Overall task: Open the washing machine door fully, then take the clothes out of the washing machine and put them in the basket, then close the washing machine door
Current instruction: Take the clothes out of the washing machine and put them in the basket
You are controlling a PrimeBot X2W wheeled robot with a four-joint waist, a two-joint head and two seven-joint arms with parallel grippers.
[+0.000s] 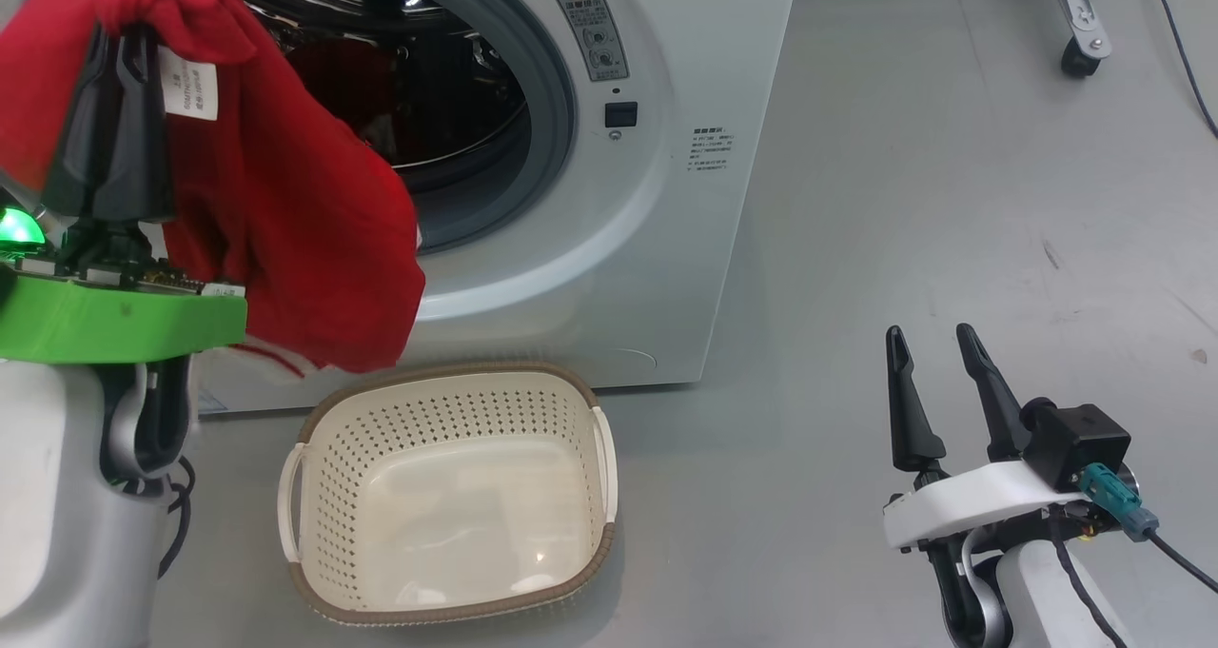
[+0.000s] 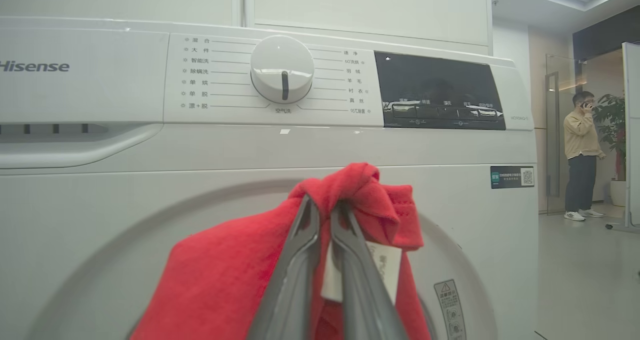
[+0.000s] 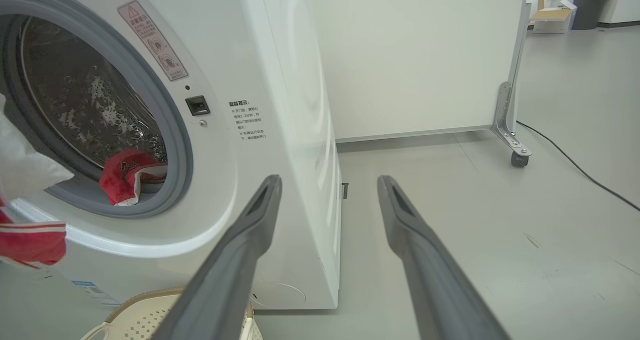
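Left gripper [image 1: 119,49] jaws pinch red fabric garment [image 1: 314,210], up-left of cream perforated plastic basket [image 1: 457,374]; right gripper [image 1: 929,334] jaws wide; early release could miss basket

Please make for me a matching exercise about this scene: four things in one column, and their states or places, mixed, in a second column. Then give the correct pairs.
1. left end effector
2. right end effector
3. basket
4. second garment

A. empty, on the floor
B. in the washing machine drum
C. open, holding nothing
D. shut on a red garment

Pairs: 1-D, 2-C, 3-A, 4-B
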